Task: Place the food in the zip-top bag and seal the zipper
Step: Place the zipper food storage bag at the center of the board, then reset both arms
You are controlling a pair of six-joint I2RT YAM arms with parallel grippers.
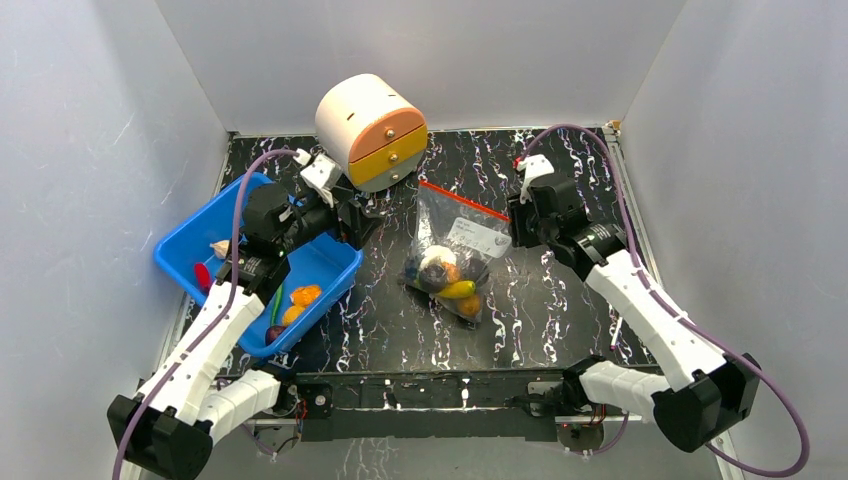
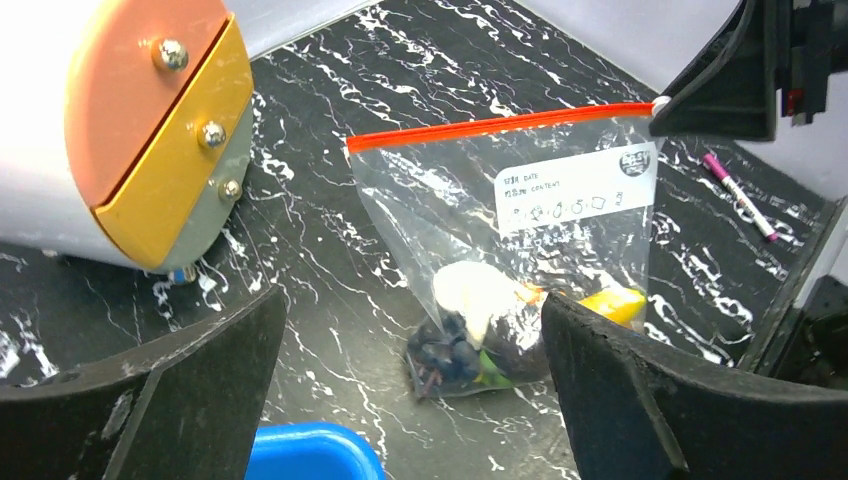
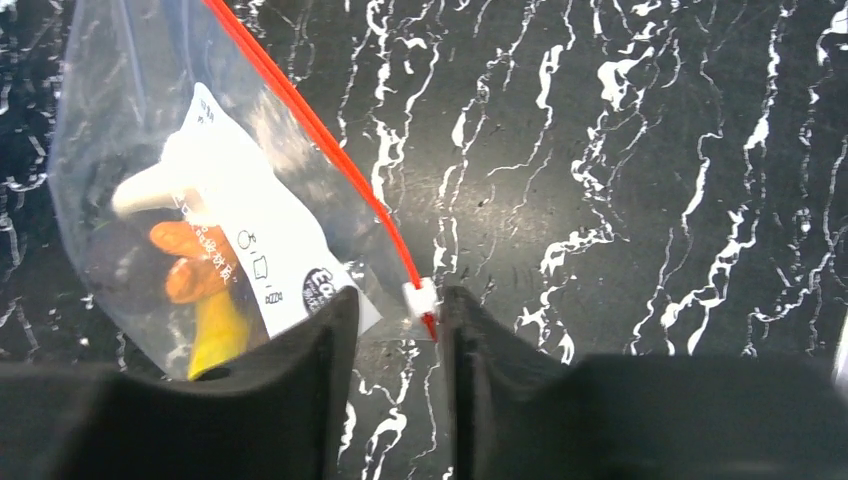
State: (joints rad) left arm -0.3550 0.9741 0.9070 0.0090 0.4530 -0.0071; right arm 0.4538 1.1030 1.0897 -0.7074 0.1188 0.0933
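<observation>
The clear zip-top bag (image 1: 455, 245) stands upright mid-table, its red-orange zipper (image 1: 463, 201) along the top edge. Inside it are white garlic (image 1: 437, 258), a yellow banana (image 1: 458, 289), orange fruit (image 1: 468, 305) and dark grapes (image 2: 450, 350). More food lies in the blue bin (image 1: 190, 240): orange pieces (image 1: 305, 295), a red piece (image 1: 203, 275), garlic (image 1: 220, 248). My right gripper (image 1: 513, 225) is at the zipper's right end, jaws narrowly apart; the white slider (image 3: 420, 297) sits between the fingers against the right one. My left gripper (image 1: 360, 222) is wide open and empty, left of the bag.
A white drum-shaped drawer unit (image 1: 370, 130) with orange and yellow fronts stands at the back, just beyond the left gripper. A pink marker (image 2: 738, 195) lies on the black marbled table past the bag. White walls close in on three sides.
</observation>
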